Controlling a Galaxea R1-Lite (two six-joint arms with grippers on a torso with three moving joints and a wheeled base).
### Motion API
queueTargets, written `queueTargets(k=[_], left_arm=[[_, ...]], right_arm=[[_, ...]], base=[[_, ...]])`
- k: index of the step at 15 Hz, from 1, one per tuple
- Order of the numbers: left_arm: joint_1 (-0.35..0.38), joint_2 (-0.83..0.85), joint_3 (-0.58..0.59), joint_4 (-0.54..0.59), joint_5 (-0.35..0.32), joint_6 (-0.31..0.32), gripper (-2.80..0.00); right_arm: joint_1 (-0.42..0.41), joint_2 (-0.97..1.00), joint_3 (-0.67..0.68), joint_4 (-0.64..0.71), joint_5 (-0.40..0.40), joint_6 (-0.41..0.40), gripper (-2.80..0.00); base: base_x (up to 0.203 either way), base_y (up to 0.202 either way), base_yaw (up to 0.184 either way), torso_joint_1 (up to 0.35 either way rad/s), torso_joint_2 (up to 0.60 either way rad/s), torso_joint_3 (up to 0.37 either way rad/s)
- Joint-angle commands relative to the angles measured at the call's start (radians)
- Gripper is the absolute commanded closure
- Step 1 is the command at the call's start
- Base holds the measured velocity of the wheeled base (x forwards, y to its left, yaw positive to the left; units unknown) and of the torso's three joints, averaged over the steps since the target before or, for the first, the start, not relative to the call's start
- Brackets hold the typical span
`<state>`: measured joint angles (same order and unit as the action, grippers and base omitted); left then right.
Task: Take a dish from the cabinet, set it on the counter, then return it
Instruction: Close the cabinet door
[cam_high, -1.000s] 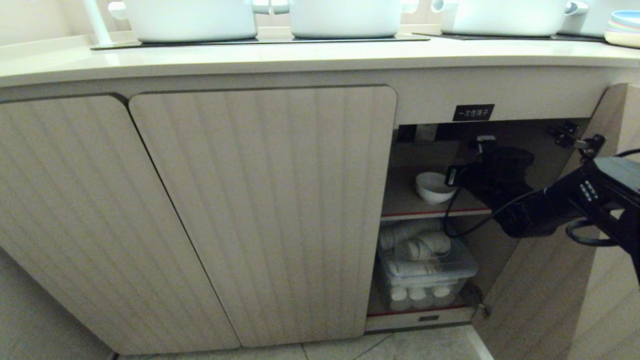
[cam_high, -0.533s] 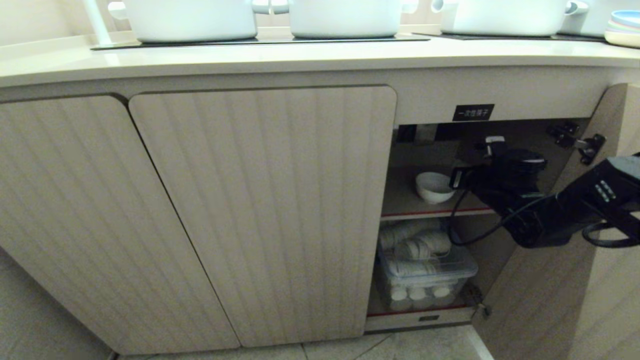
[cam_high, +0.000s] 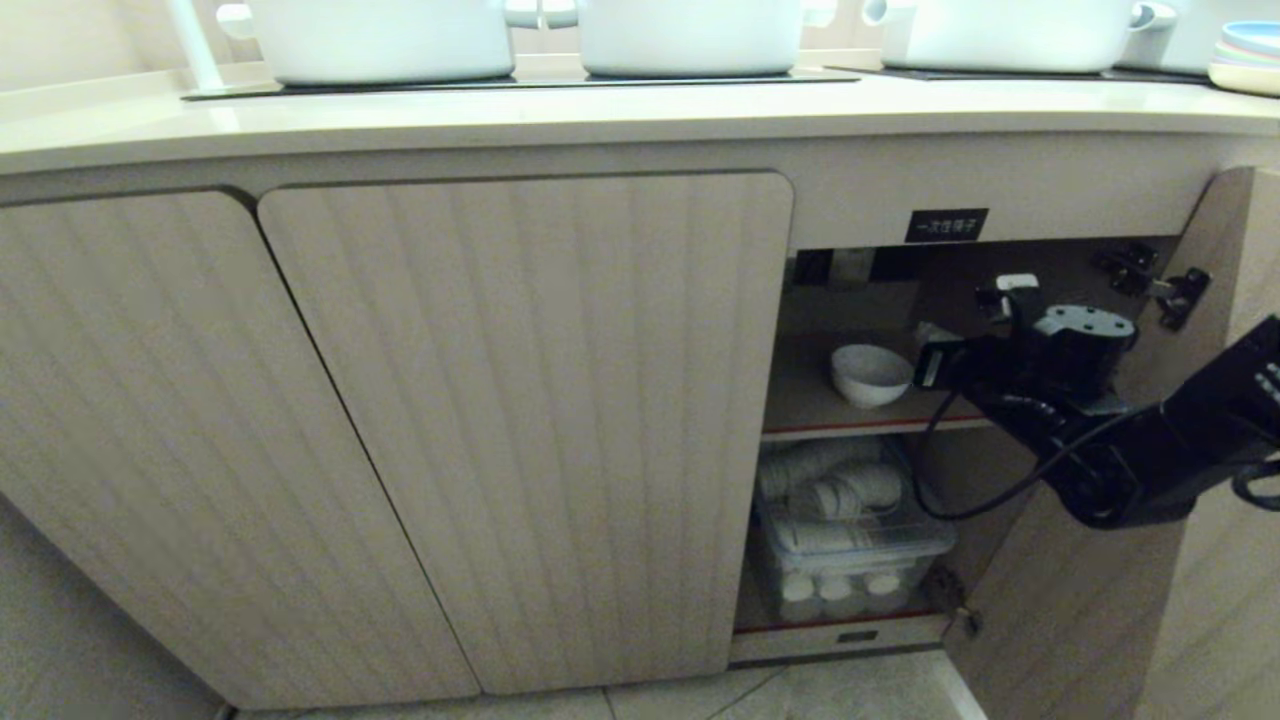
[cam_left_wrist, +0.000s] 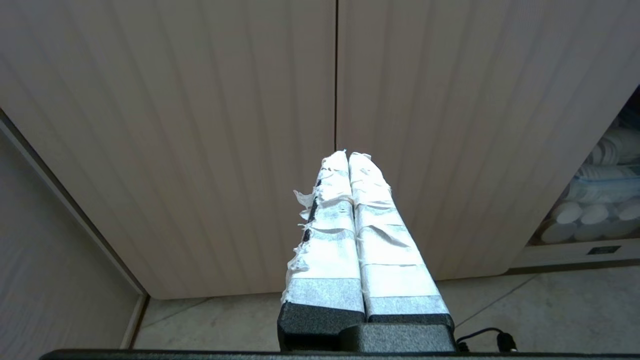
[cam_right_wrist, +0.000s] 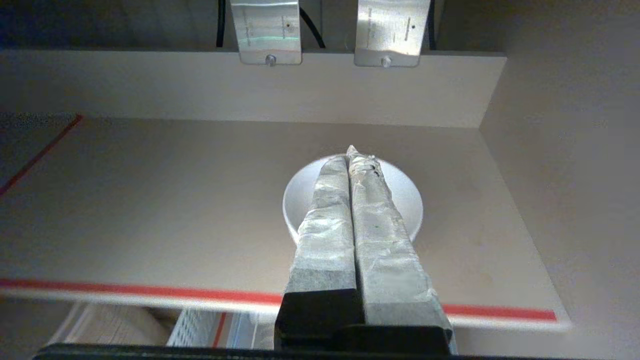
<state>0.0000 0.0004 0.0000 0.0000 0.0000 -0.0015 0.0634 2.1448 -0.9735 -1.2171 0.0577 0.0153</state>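
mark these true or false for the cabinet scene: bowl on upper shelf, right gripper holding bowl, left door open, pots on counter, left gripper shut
1. The small glossy white round bowl sits on the red-edged upper shelf. True.
2. The right gripper grips the bowl. False: its taped fingers are shut together with nothing between them, in front of the bowl.
3. The fluted beige cabinet door left of the opening is open. False: it is closed.
4. Large white pots stand on the cream countertop. True.
5. The left gripper is shut, holding nothing. True.
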Motion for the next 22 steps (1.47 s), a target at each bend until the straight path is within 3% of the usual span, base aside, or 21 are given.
queueTargets(k=[1, 13, 22], left_arm=[[0.001, 0.0, 0.0, 0.0, 0.0, 0.0, 0.0], [0.0, 0.0, 0.0, 0.0, 0.0, 0.0, 0.0], [0.001, 0.0, 0.0, 0.0, 0.0, 0.0, 0.0]], right_arm=[[0.001, -0.044, 0.041, -0.009, 0.002, 0.0, 0.0], [0.006, -0.271, 0.37, -0.012, 0.043, -0.003, 0.0], [0.009, -0.496, 0.734, -0.008, 0.096, -0.008, 0.0]], base=[[0.0, 0.0, 0.0, 0.0, 0.0, 0.0], [0.0, 0.0, 0.0, 0.0, 0.0, 0.0], [0.0, 0.0, 0.0, 0.0, 0.0, 0.0]])
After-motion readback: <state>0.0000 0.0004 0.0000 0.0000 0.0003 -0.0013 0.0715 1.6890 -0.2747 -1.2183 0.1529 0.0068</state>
